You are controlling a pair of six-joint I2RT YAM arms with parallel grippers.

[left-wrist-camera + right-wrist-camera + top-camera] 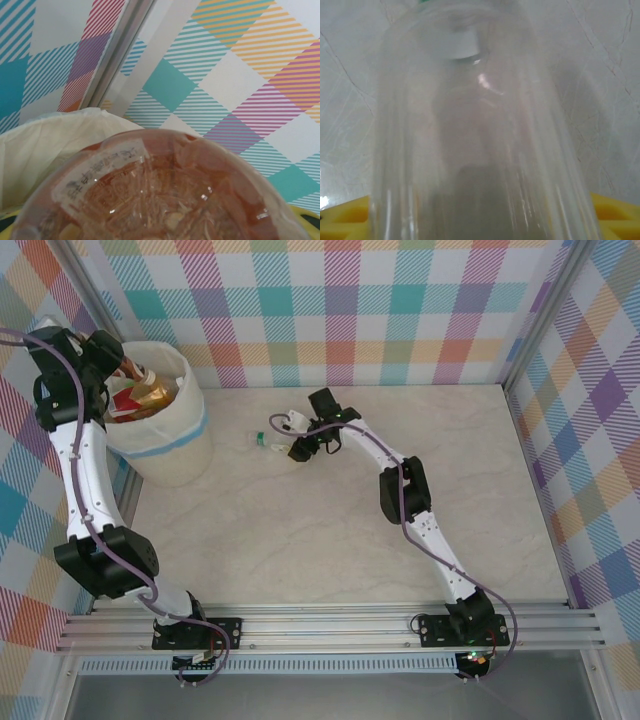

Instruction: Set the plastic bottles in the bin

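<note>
Directly beneath the left pincer [126,368] the bin [178,455] is seen, its rim close under the fingers. An orange-tinted bottle [165,195] is gripped in that pincer above the opening, and other bottles [145,398] are seen lying inside. The checked wall [350,310] is set close behind it. Around the right pincer [288,445] bare surface [300,540] is left on every side, the walls well apart. A clear bottle [268,441] with a green cap is seen between its yellow pads [615,215]; whether it is clamped cannot be told.
</note>
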